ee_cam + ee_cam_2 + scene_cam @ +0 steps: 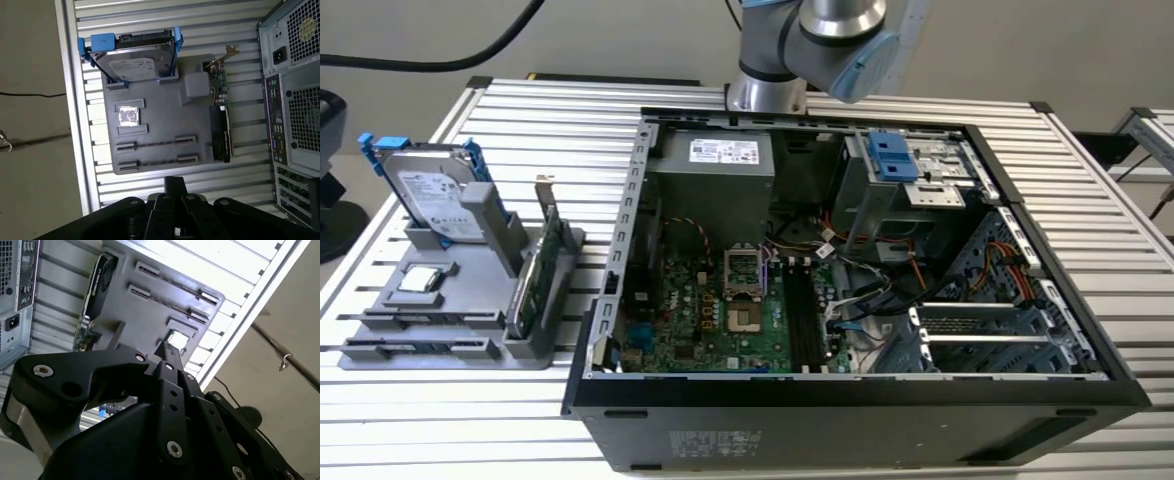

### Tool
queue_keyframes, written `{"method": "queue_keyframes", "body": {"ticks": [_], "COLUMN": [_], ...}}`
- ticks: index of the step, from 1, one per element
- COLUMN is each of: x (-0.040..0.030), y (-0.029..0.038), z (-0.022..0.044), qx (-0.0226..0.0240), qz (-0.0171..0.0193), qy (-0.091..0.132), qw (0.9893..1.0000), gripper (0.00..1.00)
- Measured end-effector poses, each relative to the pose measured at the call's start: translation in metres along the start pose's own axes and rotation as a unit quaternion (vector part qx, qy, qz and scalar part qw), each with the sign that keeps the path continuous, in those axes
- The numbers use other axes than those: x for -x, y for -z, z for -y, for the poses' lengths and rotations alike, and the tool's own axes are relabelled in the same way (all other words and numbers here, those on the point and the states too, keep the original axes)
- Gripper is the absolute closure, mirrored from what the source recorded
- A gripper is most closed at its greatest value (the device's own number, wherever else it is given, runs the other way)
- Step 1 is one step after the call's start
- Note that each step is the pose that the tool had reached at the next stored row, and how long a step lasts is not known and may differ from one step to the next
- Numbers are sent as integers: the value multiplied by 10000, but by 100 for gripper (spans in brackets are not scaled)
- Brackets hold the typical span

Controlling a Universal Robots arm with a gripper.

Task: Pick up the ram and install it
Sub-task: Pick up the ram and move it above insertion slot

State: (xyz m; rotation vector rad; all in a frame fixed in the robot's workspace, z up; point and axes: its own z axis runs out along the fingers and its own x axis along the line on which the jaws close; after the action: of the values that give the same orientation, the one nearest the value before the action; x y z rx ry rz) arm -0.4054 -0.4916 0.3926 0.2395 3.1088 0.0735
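The ram [156, 143] stands on edge as a thin dark strip between two slotted posts of the grey holder tray [155, 115], in the row beside the small square chip [129, 116]. In both wrist views my gripper [175, 181] [167, 348] hangs above that end of the tray, fingers closed to a point with nothing between them. In the exterior view the arm [827, 40] reaches in from behind the open computer case [854, 400]. The motherboard's long black memory slots [803, 315] lie bare inside the case.
On the tray [400, 300] also stand a silver hard drive with blue rails [434, 190] and a green card with a metal bracket [540, 260]. The case's wall [620, 250] rises right beside the tray. Cables and drive cages crowd the case's interior on the exterior view's right.
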Motion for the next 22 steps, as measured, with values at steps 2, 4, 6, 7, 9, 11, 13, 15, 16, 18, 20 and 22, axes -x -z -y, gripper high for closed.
{"method": "queue_keyframes", "body": {"ticks": [2,4,6,7,9,11,13,15,16,18,20,22], "x": [-1,-1,-2,-2,-4,-6,-9,-11,-12,-15,-17,-20], "y": [0,0,0,0,0,0,1,0,0,0,0,1], "z": [0,0,0,0,0,1,1,2,2,2,2,3], "qx": [-1,-3,-3,-4,-5,-7,-8,-10,-10,-12,-13,-15], "qz": [4,6,9,10,13,16,20,24,26,30,34,38], "qy": [-77,-137,-187,-215,-275,-341,-420,-502,-541,-619,-704,-784], "qw": [10000,9999,9998,9998,9996,9994,9991,9987,9985,9981,9975,9969], "gripper": [100,100,100,100,100,100,100,100,100,100,100,100]}}
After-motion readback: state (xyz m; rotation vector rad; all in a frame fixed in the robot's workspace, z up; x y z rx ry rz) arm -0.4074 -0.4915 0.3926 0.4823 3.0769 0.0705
